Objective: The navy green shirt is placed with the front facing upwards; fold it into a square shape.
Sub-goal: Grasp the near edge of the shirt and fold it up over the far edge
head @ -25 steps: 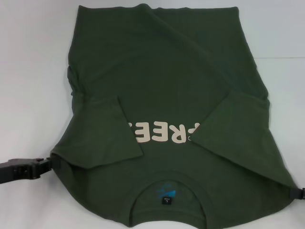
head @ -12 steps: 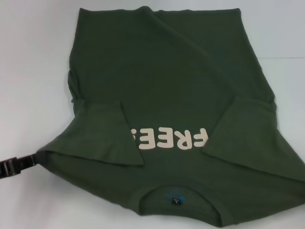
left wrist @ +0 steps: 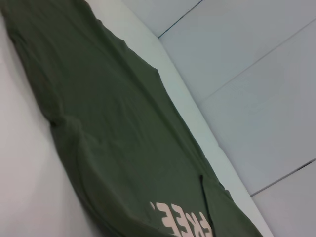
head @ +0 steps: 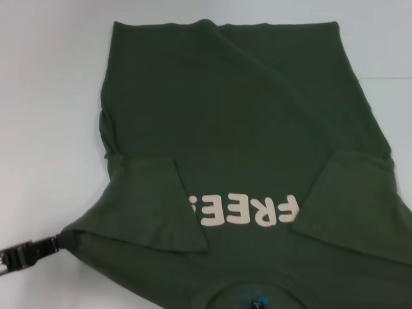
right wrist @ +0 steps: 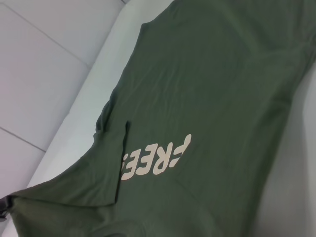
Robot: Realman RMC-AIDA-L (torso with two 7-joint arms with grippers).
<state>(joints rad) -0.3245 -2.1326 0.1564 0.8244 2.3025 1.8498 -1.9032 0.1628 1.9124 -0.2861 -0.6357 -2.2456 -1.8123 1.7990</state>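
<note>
Olive-green T-shirt lies front-up across a white table, its cream "FREE!" lettering reading upside down from the head camera and its hem along the far edge. Both short sleeves are folded inward over the chest, the left sleeve covering the exclamation mark's end of the print, the right sleeve lying beside the letter F. A small blue neck label peeks out at the collar, nearest the robot. The left gripper sits at the table's near-left, its jaws closed on the shirt's left shoulder corner, with the cloth bunched around the tips. The right gripper's jaws are most likely closed on the cloth. Both wrist cameras look along the flattened fabric toward the lettering and a pale tiled floor beyond the table edge.
</note>
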